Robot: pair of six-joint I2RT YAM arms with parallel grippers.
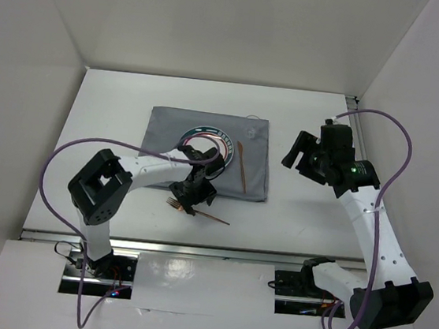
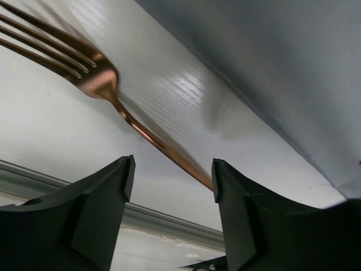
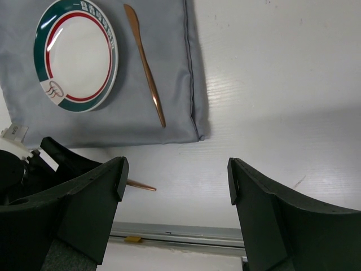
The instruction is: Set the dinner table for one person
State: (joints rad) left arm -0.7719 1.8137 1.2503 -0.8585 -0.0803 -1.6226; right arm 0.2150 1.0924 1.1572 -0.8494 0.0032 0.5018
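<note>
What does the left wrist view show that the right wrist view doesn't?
Only the left wrist: the tines of the fork, close up, its handle running down towards the open left gripper. Only the right wrist: the plate and knife on the mat. Both: the mat's edge, the white table, its rail and part of the fork's handle.

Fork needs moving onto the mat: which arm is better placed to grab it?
Left. The left gripper is open and low over the fork, handle between its fingers; the right gripper hangs open beyond the mat's right edge, away from it.
</note>
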